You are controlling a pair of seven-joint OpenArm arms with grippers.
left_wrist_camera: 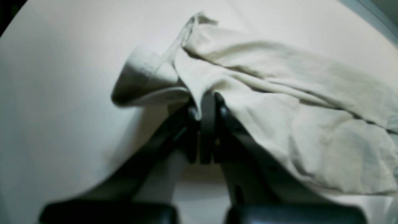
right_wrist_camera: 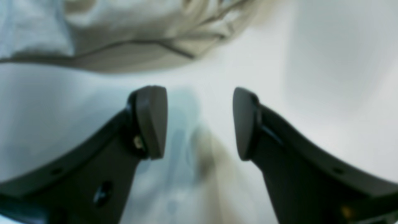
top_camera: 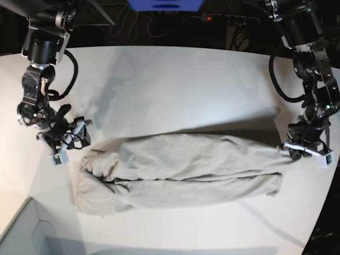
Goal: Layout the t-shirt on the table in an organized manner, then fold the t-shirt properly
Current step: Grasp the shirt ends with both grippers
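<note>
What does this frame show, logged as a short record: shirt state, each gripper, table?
t-shirt: bunched in a long band across the table, not flat, not folded
left gripper: shut on a t-shirt edge
right gripper: open, empty, beside the shirt's other end, apart from it
table: white
stage: layout unfinished

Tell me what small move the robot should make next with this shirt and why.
Probably bring the right gripper onto the near edge of the t-shirt and close. Its fingers are open over bare table, just short of the cloth, while the left gripper is already shut on the opposite end. The shirt lies bunched in a long roll, so both ends need holding to spread it.
</note>
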